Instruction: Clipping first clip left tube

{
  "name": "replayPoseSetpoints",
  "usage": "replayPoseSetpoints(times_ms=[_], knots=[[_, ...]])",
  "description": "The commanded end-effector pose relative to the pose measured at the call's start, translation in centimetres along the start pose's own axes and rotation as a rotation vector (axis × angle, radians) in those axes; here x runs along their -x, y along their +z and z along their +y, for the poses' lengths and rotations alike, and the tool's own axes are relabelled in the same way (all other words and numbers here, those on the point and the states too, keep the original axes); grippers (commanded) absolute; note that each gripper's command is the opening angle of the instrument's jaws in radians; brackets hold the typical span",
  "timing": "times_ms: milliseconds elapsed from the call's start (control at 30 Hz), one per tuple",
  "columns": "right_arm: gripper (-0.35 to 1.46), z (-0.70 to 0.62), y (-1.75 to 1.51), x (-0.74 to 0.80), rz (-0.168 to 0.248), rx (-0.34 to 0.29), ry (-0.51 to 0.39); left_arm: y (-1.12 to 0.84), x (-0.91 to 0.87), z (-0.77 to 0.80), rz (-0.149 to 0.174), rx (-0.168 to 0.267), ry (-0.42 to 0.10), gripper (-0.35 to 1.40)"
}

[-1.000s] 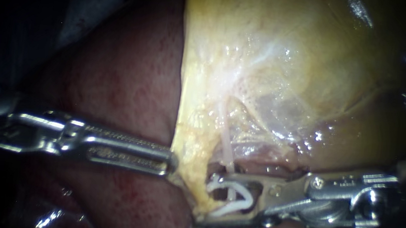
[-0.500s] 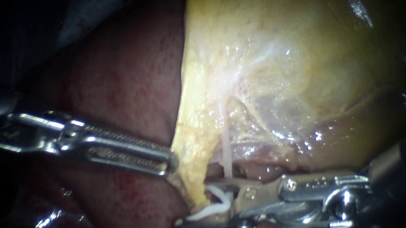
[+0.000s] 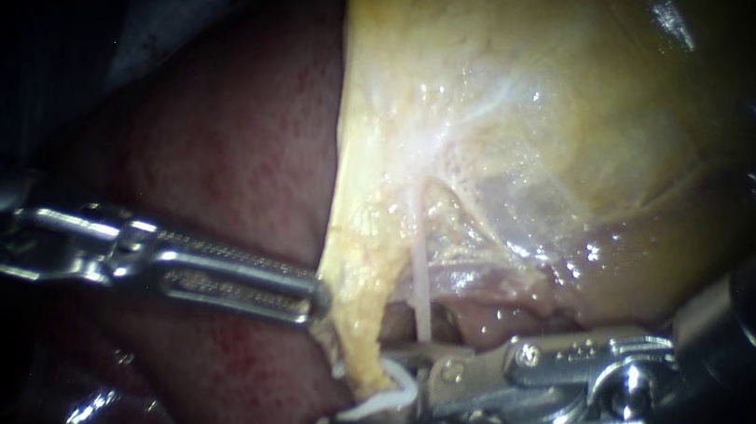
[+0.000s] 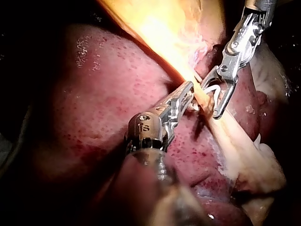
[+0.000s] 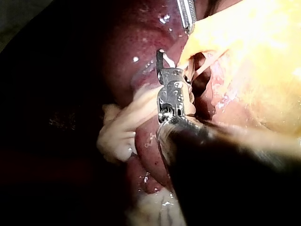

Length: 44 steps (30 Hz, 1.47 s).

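A thin pale tube (image 3: 421, 292) runs down from the yellow gallbladder (image 3: 519, 114) toward my right instrument (image 3: 368, 391). Its jaws stand apart and carry a white clip (image 3: 389, 393), which touches both of them. They straddle the foot of the tube, and the gallbladder's edge partly hides the clip. My left instrument (image 3: 317, 304) is shut on the gallbladder's edge and holds it taut. In the left wrist view my left instrument (image 4: 188, 96) grips that edge, and my right instrument (image 4: 215, 100) with the clip (image 4: 211, 88) is just ahead of it. In the right wrist view my right instrument (image 5: 170, 63) reaches in beside the tube.
The dark red liver (image 3: 234, 150) lies behind and below my left instrument. A reddish band of tissue (image 3: 493, 280) crosses to the right of the tube. Pale fatty tissue (image 5: 117, 132) hangs beside my right instrument's shaft.
My right instrument has slid left and slightly down with the clip, so its jaws now reach past the tube under the gallbladder's edge. My left instrument has stayed still.
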Motion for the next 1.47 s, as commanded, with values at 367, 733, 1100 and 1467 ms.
replayPoseSetpoints(times_ms=[367,733,1100,1467], knots=[[0.04,0.01,0.04,-0.03,0.001,0.003,0.003,0.01,0.0,0.01,0.0,0.0,0.0,-0.35],[-0.25,0.09,0.01,0.0,0.001,0.002,0.002,0.01,0.0,0.02,0.0,0.0,-0.001,-0.35],[-0.25,0.09,0.0,0.01,0.001,0.002,0.002,0.02,0.0,0.02,0.0,0.0,-0.001,-0.35],[-0.25,0.09,0.0,0.01,0.0,0.002,0.001,0.03,0.01,0.02,0.0,0.001,-0.001,-0.35]])
